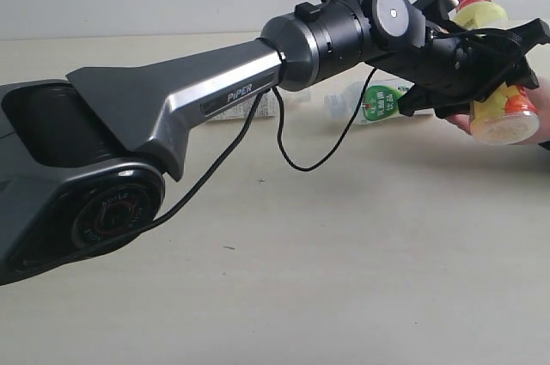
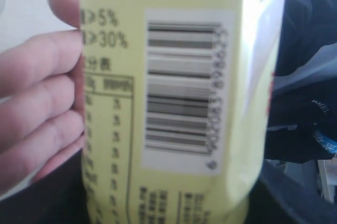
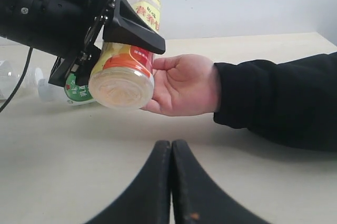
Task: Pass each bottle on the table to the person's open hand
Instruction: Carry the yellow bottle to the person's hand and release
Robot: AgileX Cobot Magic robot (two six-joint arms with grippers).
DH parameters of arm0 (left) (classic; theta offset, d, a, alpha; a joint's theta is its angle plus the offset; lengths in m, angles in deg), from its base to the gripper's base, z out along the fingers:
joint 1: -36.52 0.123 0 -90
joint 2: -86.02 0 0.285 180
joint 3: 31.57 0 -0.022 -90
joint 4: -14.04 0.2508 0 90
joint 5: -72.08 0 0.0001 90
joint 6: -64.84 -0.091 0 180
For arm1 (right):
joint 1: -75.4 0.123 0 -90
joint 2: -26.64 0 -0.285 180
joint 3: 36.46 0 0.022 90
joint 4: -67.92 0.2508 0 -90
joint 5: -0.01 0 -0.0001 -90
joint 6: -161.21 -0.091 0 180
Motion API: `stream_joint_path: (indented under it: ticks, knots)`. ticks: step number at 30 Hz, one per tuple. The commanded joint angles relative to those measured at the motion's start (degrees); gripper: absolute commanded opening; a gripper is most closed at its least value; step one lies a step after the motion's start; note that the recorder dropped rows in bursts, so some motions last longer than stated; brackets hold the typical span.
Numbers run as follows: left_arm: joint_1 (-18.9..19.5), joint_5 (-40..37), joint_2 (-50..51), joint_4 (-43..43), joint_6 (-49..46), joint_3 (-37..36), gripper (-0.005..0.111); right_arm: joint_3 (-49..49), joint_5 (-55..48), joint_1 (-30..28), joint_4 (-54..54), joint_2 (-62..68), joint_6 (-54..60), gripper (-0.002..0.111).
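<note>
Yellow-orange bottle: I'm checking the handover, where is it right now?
Far right of the exterior view: the yellow-orange bottle is held by the left gripper, right beside the person's open hand.

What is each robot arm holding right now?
Left end effector: closed on the yellow bottle, beside the person's hand.
Right end effector: closed, holding nothing.

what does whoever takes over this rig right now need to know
Left gripper: clamped on the yellow-orange bottle, holding it tilted at the person's open hand; not released yet.
Right gripper: shut, empty, low over the table.
On the table: the white-green label bottle and a clear bottle lie on their sides. The fourth bottle is not in view.
Left to do: release this bottle into the hand, then hand over the ones lying on the table.
</note>
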Motion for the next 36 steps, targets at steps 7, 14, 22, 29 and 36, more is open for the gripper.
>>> stream_joint_path:
  ticks: [7,14,22,29,36]
  knots:
    - [0.2,-0.4,-0.3,0.2,-1.0,0.5,0.0,-0.2,0.2,-0.2,-0.3,-0.3,0.2,0.0]
    - [1.0,-1.0,-0.3,0.2,0.0,0.5,0.0,-0.2,0.2,-0.2,-0.3,-0.3,0.1,0.0]
    - [1.4,-2.0,0.7,0.2,0.7,0.5,0.0,-0.2,0.2,-0.2,-0.3,-0.3,0.1,0.0]
    - [1.4,-1.6,2.1,-0.7,0.9,0.5,0.0,-0.2,0.2,-0.2,-0.3,-0.3,0.1,0.0]
    - [1.4,-1.0,2.1,-0.7,0.6,0.5,0.004,-0.2,0.2,-0.2,-0.3,-0.3,0.1,0.0]
